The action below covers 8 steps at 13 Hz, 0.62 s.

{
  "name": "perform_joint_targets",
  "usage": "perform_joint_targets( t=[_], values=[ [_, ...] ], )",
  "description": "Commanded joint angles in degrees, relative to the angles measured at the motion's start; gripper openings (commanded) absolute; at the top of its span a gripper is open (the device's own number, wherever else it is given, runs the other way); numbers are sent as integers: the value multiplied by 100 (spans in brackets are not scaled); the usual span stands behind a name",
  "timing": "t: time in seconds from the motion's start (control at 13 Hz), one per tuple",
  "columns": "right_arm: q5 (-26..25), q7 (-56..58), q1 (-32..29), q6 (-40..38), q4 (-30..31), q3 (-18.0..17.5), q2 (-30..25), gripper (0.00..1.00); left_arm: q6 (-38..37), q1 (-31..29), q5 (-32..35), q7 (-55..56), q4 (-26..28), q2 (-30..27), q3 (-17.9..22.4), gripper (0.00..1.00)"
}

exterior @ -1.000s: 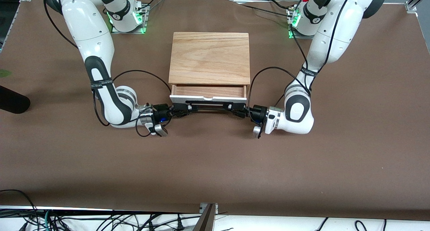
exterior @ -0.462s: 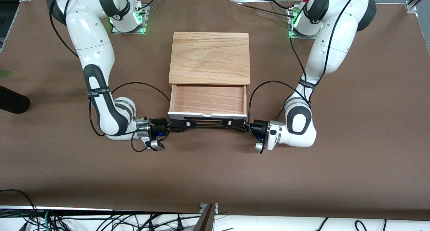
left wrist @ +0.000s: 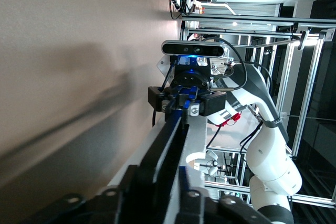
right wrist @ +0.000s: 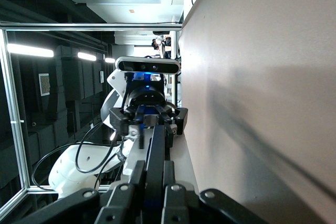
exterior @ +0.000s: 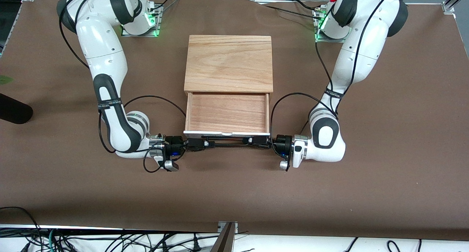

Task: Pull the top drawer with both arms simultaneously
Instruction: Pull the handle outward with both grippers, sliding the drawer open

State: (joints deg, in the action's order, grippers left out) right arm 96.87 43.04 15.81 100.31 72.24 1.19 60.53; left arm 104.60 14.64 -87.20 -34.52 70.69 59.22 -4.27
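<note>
Black bar handle (exterior: pixel 227 142) is seen nearest the front camera, at 6 o'clock of the cabinet, spanned between both grippers. The right gripper (exterior: pixel 196 143) is clamped shut on the handle's end toward the right arm. The left gripper (exterior: pixel 258 142) is set around the handle's other end; its jaws are opening to let go. Next, the top drawer (exterior: pixel 226 113) is found pulled well out, reddish wood floor exposed. Farthest, at 12 o'clock, the cabinet's light wood top (exterior: pixel 229 63) is noted.
</note>
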Motion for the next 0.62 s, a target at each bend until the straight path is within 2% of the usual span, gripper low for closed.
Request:
perform_joint_targets(
  t=[0.0,0.08,0.15,0.23,0.38,0.46,0.54],
  values=[
    [342,-393,-236,543,-685,-40,187,8,-264,197,177,86,226,-16,40,100],
    [342,-393,-236,543,-677,-40,187,20,-264,197,203,86,235,-7,41,100],
    [342,-402,-236,551,-676,-40,187,58,-264,188,204,86,243,-16,49,100],
    [333,-384,-228,551,-676,-40,178,100,-264,188,212,86,252,-7,75,100],
    [298,-436,-228,630,-676,-31,117,100,-264,197,326,94,252,-16,155,100],
    [254,-611,-228,700,-685,82,38,100,-264,197,448,95,252,-42,172,100],
    [71,-908,-167,692,-685,405,-41,100,-264,180,658,147,209,-86,225,100]
  ],
)
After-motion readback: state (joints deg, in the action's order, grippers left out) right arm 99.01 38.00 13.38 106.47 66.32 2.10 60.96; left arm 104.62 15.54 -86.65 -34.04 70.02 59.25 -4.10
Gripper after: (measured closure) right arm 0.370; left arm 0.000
